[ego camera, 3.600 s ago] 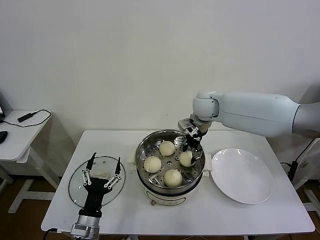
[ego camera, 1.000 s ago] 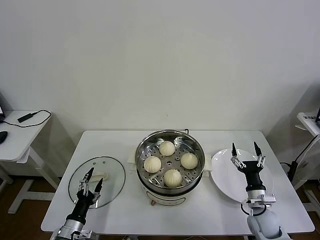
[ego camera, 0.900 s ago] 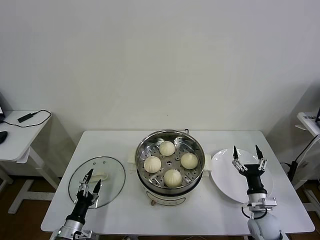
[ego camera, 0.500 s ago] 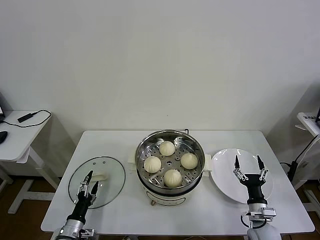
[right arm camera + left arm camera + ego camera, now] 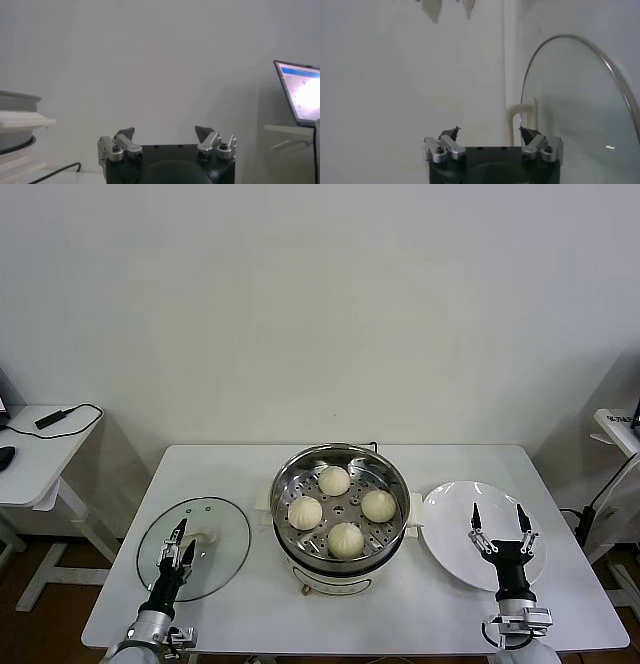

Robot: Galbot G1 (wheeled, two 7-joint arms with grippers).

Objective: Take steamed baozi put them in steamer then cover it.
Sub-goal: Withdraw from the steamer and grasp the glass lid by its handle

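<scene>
All 4 steamed baozi (image 5: 345, 538) sit on the perforated tray inside the steamer (image 5: 340, 556), so the loading looks done and the step in hand, as I judge it, is the covering. The cover (image 5: 222, 524) lies flat on the counter (image 5: 420, 614), and the left claw (image 5: 180, 545) stands over its near part with its fingers spread and nothing between them; the cream-white handle (image 5: 205, 537) is just beyond its tips, and the steamer is off to that claw's right, beside the cover. In the left wrist view the glass lid's metal rim (image 5: 570, 75) curves away ahead of the same open fingers (image 5: 448, 134). The right claw (image 5: 497, 533) is also spread and empty, hovering over the near side of the bare white plate (image 5: 455, 514), with the steamer to its left. The next move likely calls for the left claw to reach forward to the handle, close on it, lift the cover level, carry it right and seat it squarely on the steamer's rim.
</scene>
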